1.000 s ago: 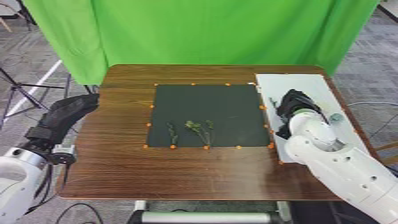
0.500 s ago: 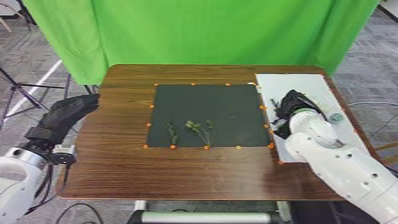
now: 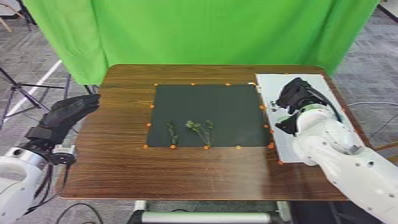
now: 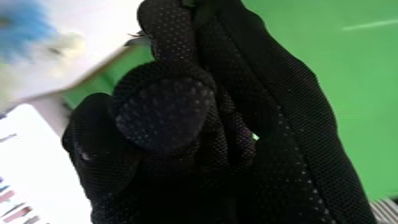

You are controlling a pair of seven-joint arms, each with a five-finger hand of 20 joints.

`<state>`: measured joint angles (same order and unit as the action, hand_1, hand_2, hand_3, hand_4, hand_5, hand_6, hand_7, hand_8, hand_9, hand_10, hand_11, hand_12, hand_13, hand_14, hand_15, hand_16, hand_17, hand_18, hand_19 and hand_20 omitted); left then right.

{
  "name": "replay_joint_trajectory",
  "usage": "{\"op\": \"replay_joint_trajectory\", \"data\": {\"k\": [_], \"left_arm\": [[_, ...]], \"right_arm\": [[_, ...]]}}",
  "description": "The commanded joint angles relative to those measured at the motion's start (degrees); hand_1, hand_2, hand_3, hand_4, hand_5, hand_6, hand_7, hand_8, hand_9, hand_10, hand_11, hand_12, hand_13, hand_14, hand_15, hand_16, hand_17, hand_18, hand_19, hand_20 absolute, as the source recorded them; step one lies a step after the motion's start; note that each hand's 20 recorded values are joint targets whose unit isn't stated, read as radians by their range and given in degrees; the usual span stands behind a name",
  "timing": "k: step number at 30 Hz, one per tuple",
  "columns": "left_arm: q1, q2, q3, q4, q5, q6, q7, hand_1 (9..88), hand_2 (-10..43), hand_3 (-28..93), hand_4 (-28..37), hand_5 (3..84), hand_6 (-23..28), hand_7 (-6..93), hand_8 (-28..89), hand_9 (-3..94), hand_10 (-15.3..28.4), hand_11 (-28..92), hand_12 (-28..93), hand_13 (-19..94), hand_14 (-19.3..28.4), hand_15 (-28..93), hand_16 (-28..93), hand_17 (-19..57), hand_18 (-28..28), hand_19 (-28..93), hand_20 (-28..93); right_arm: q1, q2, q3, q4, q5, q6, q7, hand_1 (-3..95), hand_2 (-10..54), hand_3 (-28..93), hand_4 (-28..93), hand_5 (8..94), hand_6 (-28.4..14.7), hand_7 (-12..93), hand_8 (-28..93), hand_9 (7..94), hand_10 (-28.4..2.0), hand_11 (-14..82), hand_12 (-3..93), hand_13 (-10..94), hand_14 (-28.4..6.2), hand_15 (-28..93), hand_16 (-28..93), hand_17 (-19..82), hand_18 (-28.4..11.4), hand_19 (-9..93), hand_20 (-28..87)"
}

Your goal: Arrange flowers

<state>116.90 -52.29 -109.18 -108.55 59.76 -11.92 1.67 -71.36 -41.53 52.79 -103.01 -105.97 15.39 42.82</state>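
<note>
In the head view, my right hand [image 3: 298, 92] is over the white board at the table's right, its fingers pointing toward the far side. My right hand [image 4: 164, 112] in the right wrist view has its fingers curled in, mostly closed, with the thumb in front; nothing held can be made out. A blurred blue flower [image 4: 19, 29] and pale flowers [image 4: 64, 46] appear beyond it. On the dark mat [image 3: 209, 102] lie a thin green stem [image 3: 172, 133], a leafy sprig [image 3: 193, 126] and another slim stem [image 3: 210, 126]. My left hand [image 3: 71, 110] is open beside the table's left edge.
The white board [image 3: 282, 145] runs along the right side of the brown table [image 3: 169, 172]. Orange markers surround the dark mat. A green curtain [image 3: 209, 35] hangs behind the table's far edge.
My right hand has turned and its fingers now extend farther toward the board's far end. The right forearm has shifted slightly to the right. The left hand and the stems on the mat are unmoved.
</note>
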Motion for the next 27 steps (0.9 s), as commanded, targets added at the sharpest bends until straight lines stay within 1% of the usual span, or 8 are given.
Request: {"op": "replay_joint_trajectory", "data": {"k": [1, 3, 5, 7, 10, 14, 19, 27], "left_arm": [[0.07, 0.16, -0.14, -0.07, -0.06, -1.13, -0.58, 29.4, -9.4, 56, -18.0, 38.2, 6.4, 10.4, -4, 32.3, 13.6, 11, 14, 26, 16.0, 8, 4, 0.2, 11.1, 5, 12], [-0.22, -0.07, 0.01, 0.02, 0.02, -1.39, -0.79, 29.4, -9.4, 56, -18.0, 38.2, 6.5, 10.3, -4, 32.3, 13.6, 11, 14, 26, 16.0, 8, 4, 0.2, 11.1, 5, 12], [-0.62, 0.06, 0.38, 0.23, -0.02, -1.70, -0.88, 29.3, -9.4, 56, -17.9, 38.2, 6.5, 10.2, -4, 32.3, 13.6, 11, 14, 26, 16.0, 8, 4, 0.2, 11.0, 5, 12], [-0.84, 0.06, 0.48, 0.28, 0.50, -2.09, -0.91, 29.2, -9.4, 56, -17.9, 38.2, 6.5, 10.2, -4, 32.3, 13.6, 11, 14, 26, 16.0, 8, 4, 0.2, 11.1, 5, 12], [-0.63, 0.01, 0.45, 0.17, 0.12, -1.68, -0.90, 29.2, -9.5, 56, -17.9, 38.1, 6.5, 10.2, -4, 32.2, 13.6, 11, 14, 26, 16.0, 8, 4, 0.2, 11.1, 5, 12], [-0.85, -0.56, 0.31, 0.22, 0.46, -2.45, -1.33, 29.2, -9.5, 56, -18.1, 38.1, 6.4, 10.1, -4, 32.1, 13.5, 11, 14, 25, 16.0, 8, 4, 0.1, 11.0, 5, 12], [-0.96, -0.51, 0.51, 0.36, 0.35, -2.62, -1.43, 29.2, -9.5, 56, -18.2, 38.1, 6.5, 10.0, -4, 32.1, 13.6, 11, 14, 25, 16.0, 8, 4, 0.1, 11.0, 5, 12], [-0.37, -0.92, -0.08, 0.14, 0.19, -3.18, -1.92, 29.3, -9.3, 56, -18.1, 38.0, 6.5, 10.0, -4, 32.0, 13.6, 11, 14, 25, 16.1, 8, 4, 0.0, 11.1, 5, 12]], "right_arm": [[0.09, 0.94, -2.61, -6.11, 1.08, -0.04, -4.35, 69.7, -9.5, 48, -2, 70.6, -4.1, 33, 24, 91.1, -10.8, 11.9, 46.8, 93, -1.2, 50, 37, 64, -9.8, 91, 48], [0.09, 0.42, -4.12, -7.03, 0.97, -0.27, -4.58, 69.7, -9.5, 48, -2, 70.6, -4.0, 33, 24, 91.1, -10.7, 11.9, 46.7, 93, -1.2, 50, 37, 64, -9.8, 91, 48], [-0.14, 0.11, -5.63, -7.60, 0.64, -0.14, -5.44, 69.6, -9.5, 48, -2, 70.7, -4.1, 33, 24, 91.1, -10.5, 12.0, 46.6, 93, -1.2, 50, 37, 64, -9.8, 91, 48], [-0.16, -0.43, -7.06, -7.87, 0.26, -0.41, -5.52, 69.5, -9.5, 48, -2, 70.8, -4.1, 33, 24, 91.2, -10.5, 11.9, 46.5, 93, -1.2, 50, 37, 64, -9.8, 91, 48], [0.49, -1.71, -9.38, -7.07, -0.54, -0.79, -5.45, 69.3, -9.5, 48, -2, 70.8, -4.1, 33, 24, 91.2, -10.5, 11.9, 46.4, 93, -1.2, 50, 37, 64, -9.8, 91, 48], [1.58, -3.32, -11.86, -5.31, -1.98, -1.16, -4.83, 69.3, -9.5, 48, -2, 70.8, -4.1, 33, 23, 91.5, -10.3, 11.8, 46.1, 93, -1.2, 50, 38, 64, -9.8, 91, 48], [1.61, -4.07, -12.55, -4.21, -2.37, -3.42, -4.25, 69.2, -9.5, 48, -2, 70.8, -4.0, 33, 23, 91.6, -10.2, 11.8, 46.1, 93, -1.2, 49, 38, 64, -9.9, 91, 48], [-0.14, -3.50, -12.33, -3.49, -2.28, -4.98, -3.98, 68.7, -9.5, 48, -3, 70.2, -3.9, 34, 23, 91.1, -10.9, 11.3, 45.9, 93, -1.7, 49, 38, 64, -10.4, 91, 48]]}}
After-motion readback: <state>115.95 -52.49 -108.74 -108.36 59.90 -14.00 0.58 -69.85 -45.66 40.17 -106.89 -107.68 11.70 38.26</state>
